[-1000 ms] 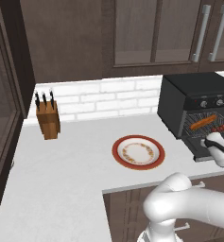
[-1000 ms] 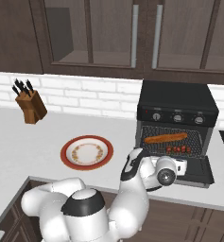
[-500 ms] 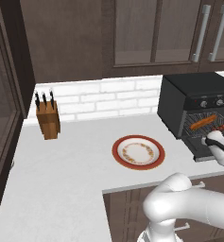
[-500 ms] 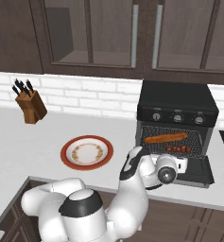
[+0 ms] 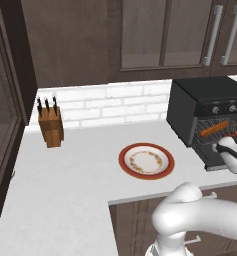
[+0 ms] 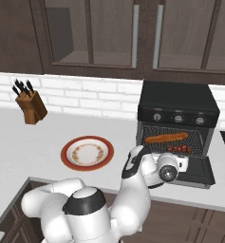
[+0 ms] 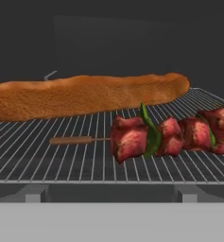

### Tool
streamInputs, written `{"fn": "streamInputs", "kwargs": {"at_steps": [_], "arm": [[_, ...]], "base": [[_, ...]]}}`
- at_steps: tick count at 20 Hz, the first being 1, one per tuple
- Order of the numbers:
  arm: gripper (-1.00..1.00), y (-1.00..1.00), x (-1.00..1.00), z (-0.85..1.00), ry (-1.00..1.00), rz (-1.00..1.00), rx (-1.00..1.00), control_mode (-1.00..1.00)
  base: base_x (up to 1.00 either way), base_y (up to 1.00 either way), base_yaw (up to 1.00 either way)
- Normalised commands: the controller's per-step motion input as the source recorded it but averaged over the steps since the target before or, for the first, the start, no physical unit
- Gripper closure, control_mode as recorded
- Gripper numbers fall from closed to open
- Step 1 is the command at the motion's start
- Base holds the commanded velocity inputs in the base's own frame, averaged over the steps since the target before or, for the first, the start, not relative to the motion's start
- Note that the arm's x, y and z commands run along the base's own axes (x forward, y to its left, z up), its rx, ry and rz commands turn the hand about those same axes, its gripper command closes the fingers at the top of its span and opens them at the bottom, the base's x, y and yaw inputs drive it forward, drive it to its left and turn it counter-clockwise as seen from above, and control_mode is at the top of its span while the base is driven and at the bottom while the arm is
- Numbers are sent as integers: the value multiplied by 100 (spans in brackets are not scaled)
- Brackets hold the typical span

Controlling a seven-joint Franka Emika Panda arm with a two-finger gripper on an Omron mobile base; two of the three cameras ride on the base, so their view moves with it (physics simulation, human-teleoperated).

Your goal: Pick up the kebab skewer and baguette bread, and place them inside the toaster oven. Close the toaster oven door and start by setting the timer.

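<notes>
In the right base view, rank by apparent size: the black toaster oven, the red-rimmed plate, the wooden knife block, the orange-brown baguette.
1. Black boxy toaster oven
2. Red-rimmed round plate
3. Long orange-brown baguette and wooden knife block: too alike to rank; the baguette is longer but slimmer.

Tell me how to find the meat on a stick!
Look for the black toaster oven on the counter, at the right by the brick wall, with its door down. Inside on the wire rack lie two foods. The kebab skewer is the front one: red meat chunks with green bits on a thin stick, not the long smooth orange-brown baguette bread behind it.
</notes>
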Motion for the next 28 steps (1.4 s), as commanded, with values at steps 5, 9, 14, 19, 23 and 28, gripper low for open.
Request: {"fn": "streamInputs", "kwargs": {"at_steps": [5,9,14,19,23,28], "arm": [[-100,0,13,0,0,0,0,-100],[-100,0,-4,0,0,0,0,-100],[-100,0,-15,0,0,0,0,-100],[-100,0,4,7,0,0,0,-100],[-100,0,16,13,0,0,0,-100],[-100,0,15,2,0,0,0,-100]], "base": [[0,0,0],[0,0,0],[0,0,0],[0,0,0],[0,0,0],[0,0,0]]}}
